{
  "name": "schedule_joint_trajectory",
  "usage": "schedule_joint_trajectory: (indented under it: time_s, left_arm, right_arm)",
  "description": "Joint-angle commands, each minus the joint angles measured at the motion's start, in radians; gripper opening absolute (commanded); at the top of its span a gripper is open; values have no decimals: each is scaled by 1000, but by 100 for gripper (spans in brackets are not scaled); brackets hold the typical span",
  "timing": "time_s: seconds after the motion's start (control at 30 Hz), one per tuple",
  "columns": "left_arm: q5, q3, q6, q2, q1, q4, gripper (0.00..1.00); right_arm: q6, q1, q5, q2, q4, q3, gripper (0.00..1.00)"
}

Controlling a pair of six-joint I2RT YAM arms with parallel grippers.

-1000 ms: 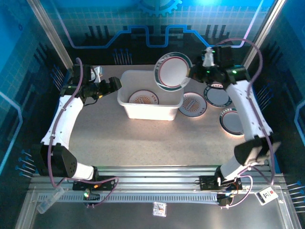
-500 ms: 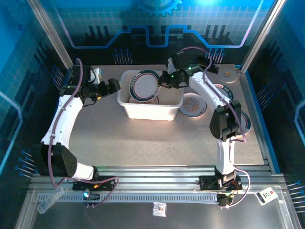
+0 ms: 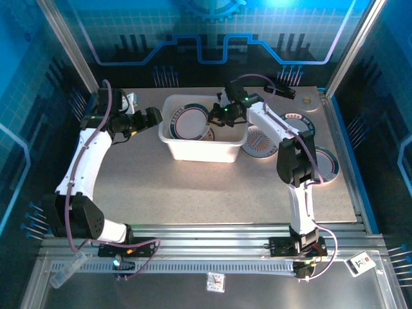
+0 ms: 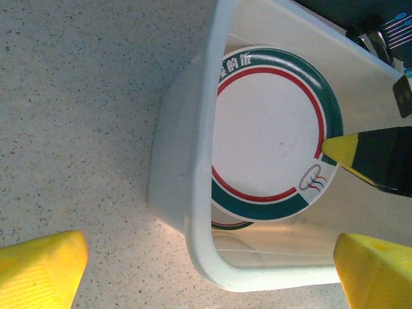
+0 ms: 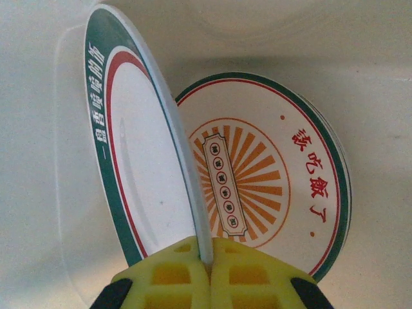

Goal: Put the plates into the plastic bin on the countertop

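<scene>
On the countertop stands the plastic bin, with other plates lying flat just right of it. Inside, a sunburst plate lies flat and a green-rimmed plate stands tilted on edge over it, its rim pinched by the right gripper. The left gripper hovers just left of the bin, spread wide and empty.

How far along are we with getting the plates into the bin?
Done: an orange sunburst plate lies flat in the plastic bin. In hand: the right gripper pinches a green-rimmed plate, tilted inside the bin, not yet released; the left gripper hangs open beside the bin. Left: at least three plates on the countertop right of the bin.
</scene>
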State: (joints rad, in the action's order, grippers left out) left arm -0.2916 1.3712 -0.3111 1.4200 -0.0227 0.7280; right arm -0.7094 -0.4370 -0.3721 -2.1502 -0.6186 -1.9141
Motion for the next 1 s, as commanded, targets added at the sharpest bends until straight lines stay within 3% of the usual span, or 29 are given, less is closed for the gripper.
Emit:
schedule_joint_trajectory:
  time_s: [0.0, 0.47, 0.63, 0.73, 0.97]
  left_arm:
    - [-7, -25, 6, -21, -12, 10, 99]
    - [-20, -50, -2, -14, -12, -1, 99]
    - [-23, -53, -7, -14, -11, -2, 99]
    - [-24, -52, -8, -15, -12, -2, 99]
    - [-36, -52, -15, -20, -12, 3, 99]
  right_arm:
    - [-35, -11, -25, -21, 71, 19, 0]
    - [-34, -11, 22, -50, 105, 113, 1]
    - [-25, -13, 51, -37, 98, 132, 16]
    - [-27, -14, 77, -12, 107, 142, 31]
    - [-24, -13, 98, 36, 98, 132, 51]
